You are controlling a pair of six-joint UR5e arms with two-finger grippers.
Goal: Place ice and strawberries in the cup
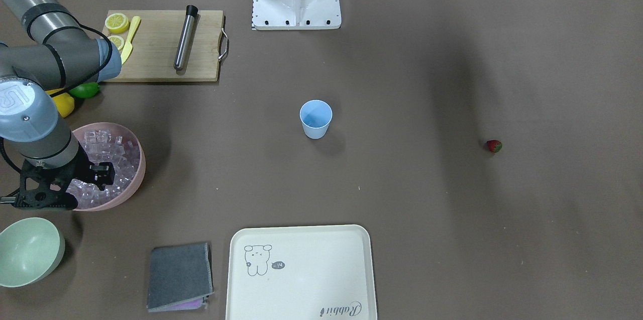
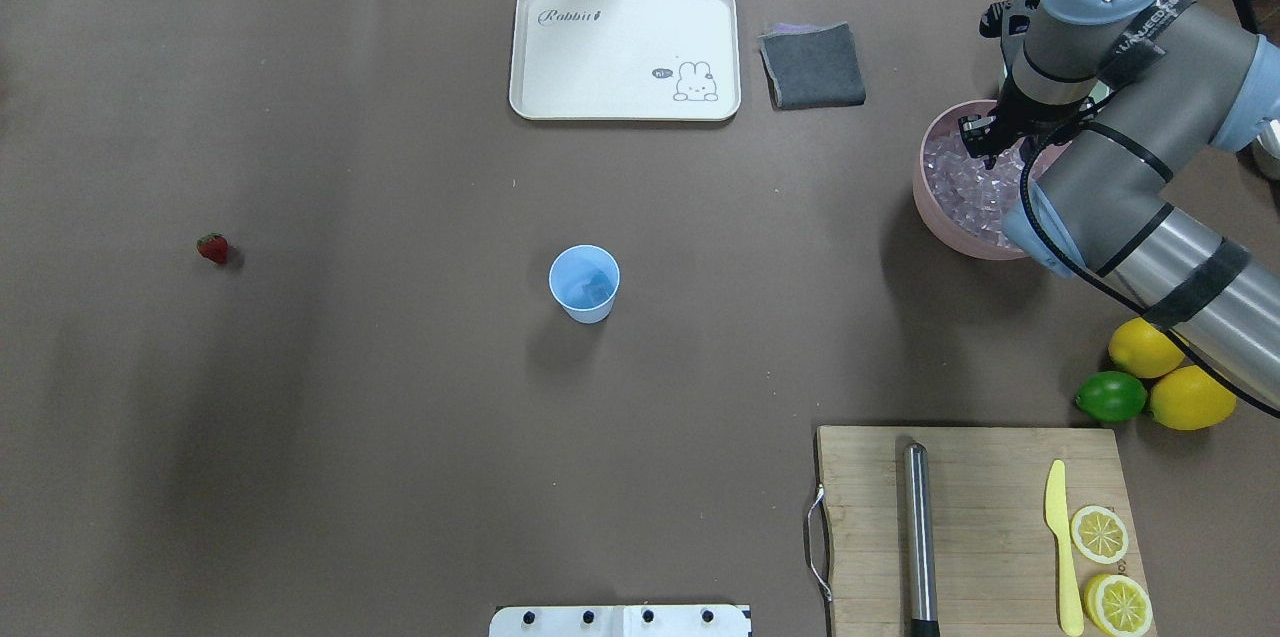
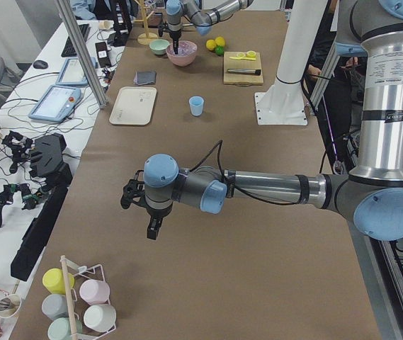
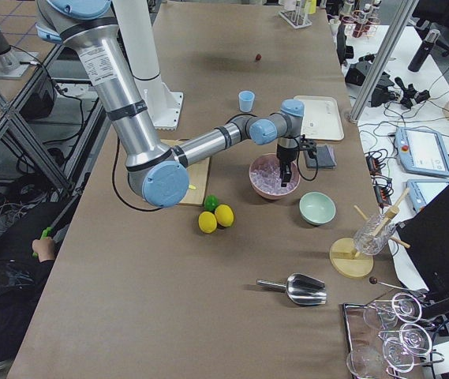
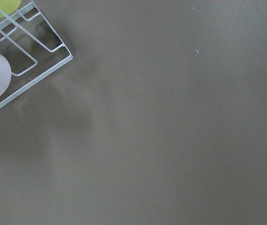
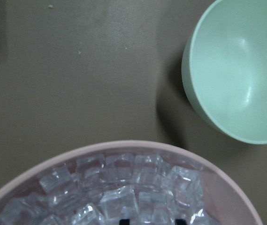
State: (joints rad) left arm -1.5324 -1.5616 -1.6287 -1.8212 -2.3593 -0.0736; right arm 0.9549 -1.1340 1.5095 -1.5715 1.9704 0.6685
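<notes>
Right arm: bent over pink bowl (image 1: 141,160), wrist vertical, right gripper (image 1: 104,175) pointing straight down into ice (image 1: 100,140).
Right fingers: apart, tips among cubes.
Left arm: stretched level above table (image 1: 402,184), left gripper (image 3: 154,229) pointing down; finger state cannot be told.
Cup (image 1: 316,119): upright, mid-table.
Strawberry (image 1: 494,146): on table, well apart from cup.

Pastels on a plain brown surface (image 1: 427,199)
Pale-blue cup (image 1: 316,118), red strawberry (image 1: 494,146) capped green, clear ice (image 1: 118,151) in a pink bowl (image 1: 141,172), mint-green bowl (image 1: 27,252), cream tray (image 1: 311,270) with a rabbit drawing, grey cloth (image 1: 179,276).
</notes>
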